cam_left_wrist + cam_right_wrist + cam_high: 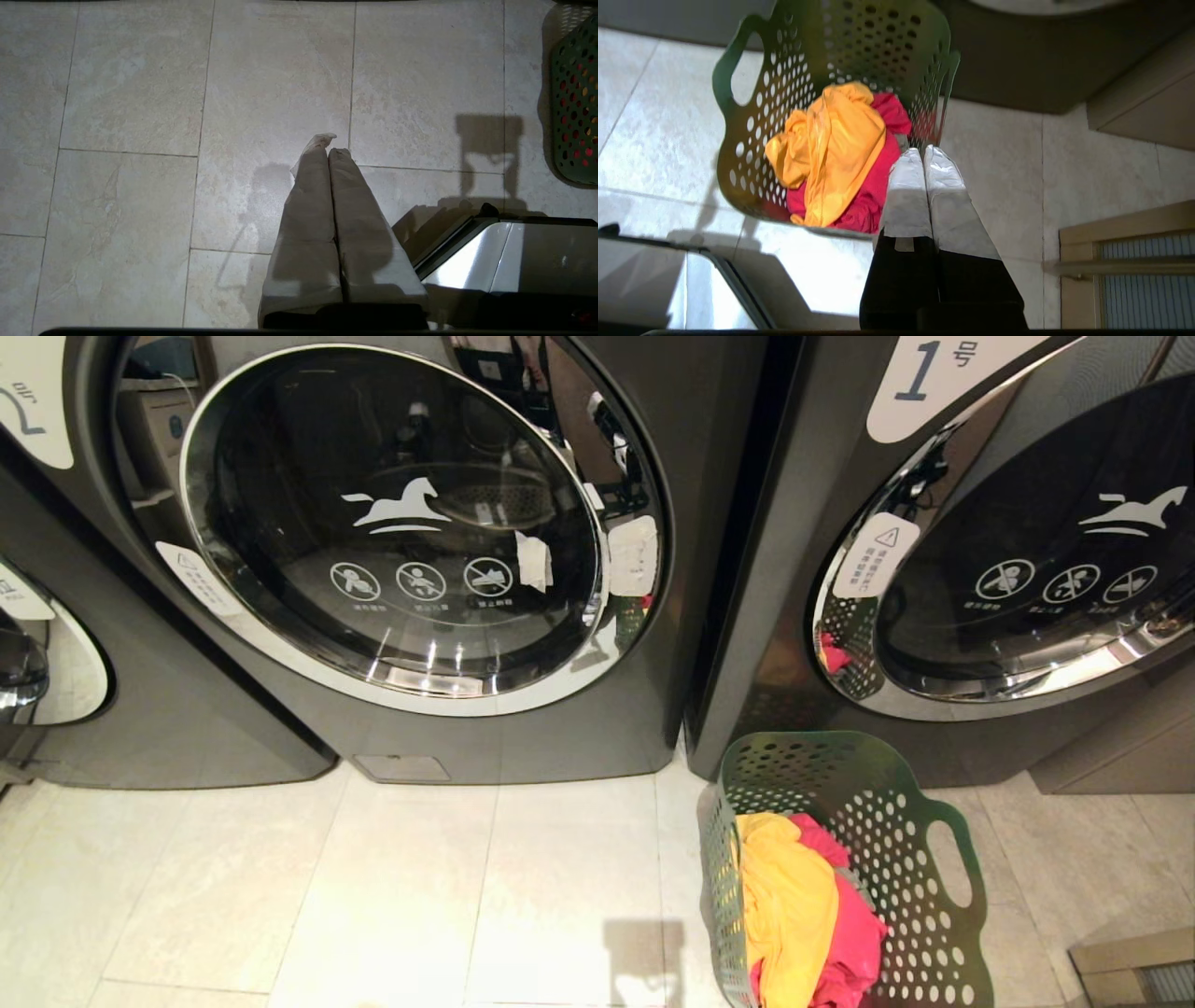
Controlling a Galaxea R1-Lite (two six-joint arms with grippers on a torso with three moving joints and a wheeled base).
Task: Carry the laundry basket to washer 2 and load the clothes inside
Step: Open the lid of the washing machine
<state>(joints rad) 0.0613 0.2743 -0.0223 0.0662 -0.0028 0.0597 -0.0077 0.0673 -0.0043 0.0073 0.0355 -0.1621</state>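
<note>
The green plastic laundry basket [840, 868] with round holes and cut-out handles stands on the pale tiled floor [327, 896] on my right, close against the foot of the dark grey washer labelled "1" [934, 523]. In it lie the clothes: a bright yellow-orange garment [784, 905] on top and a pink-red garment [854, 933] beside and under it. Washer 2 [420, 523], the dark grey front-loader with the chrome-ringed glass door [392, 513], is to the left of the basket, and its door looks shut.

My right gripper [923, 153] hangs near the basket's rim with its fingers pressed together and nothing between them. My left gripper [329, 148] hangs over bare tile, well apart from the basket, fingers likewise pressed together and empty.

I judge the carrying step barely begun or about to start: neither gripper holds the basket, and it stands before the wrong machine. The next move calls for spreading my fingers, taking the two cut-out handles, and shifting the basket left to washer 2. The door must then be opened before any cloth goes in.
</note>
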